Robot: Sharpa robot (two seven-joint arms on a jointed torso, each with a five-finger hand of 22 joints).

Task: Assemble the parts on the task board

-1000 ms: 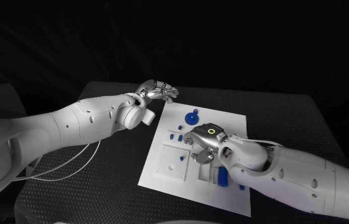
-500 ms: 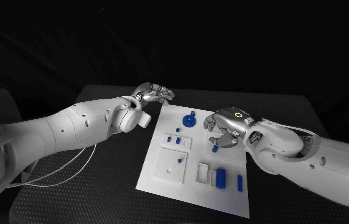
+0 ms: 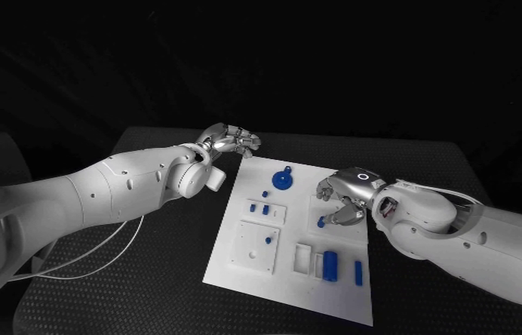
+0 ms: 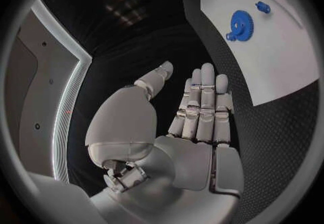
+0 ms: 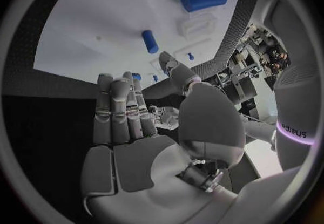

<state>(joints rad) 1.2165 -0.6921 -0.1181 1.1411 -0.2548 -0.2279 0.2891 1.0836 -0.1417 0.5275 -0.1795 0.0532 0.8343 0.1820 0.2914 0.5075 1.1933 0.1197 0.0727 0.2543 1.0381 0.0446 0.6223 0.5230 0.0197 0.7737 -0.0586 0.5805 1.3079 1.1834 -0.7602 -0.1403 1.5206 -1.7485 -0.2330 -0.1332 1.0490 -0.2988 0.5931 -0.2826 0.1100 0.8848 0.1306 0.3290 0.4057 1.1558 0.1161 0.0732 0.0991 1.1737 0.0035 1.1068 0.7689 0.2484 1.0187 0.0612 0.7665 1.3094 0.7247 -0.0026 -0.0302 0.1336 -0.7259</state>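
Parts lie on the board (image 3: 248,271) in the counter's middle: a gear (image 3: 285,179), a peg (image 3: 322,221) just below the right hand (image 3: 346,197). Both hands are empty, fingers apart; the left hand (image 3: 231,139) waits beyond the board's corner. Better lower the right hand straight over the peg, pinch it upright

Matt white task board (image 3: 253,263), textured table (image 3: 163,275)

The table (image 3: 163,275) is black and has a bumpy, dotted top. It fills the low half of the head view, from about 8 o'clock round to 4 o'clock. Behind it, toward 12 o'clock, the room is very dark. In the left wrist view, a thin bright strip of light (image 4: 67,105) curves along a grey wall (image 4: 34,94).
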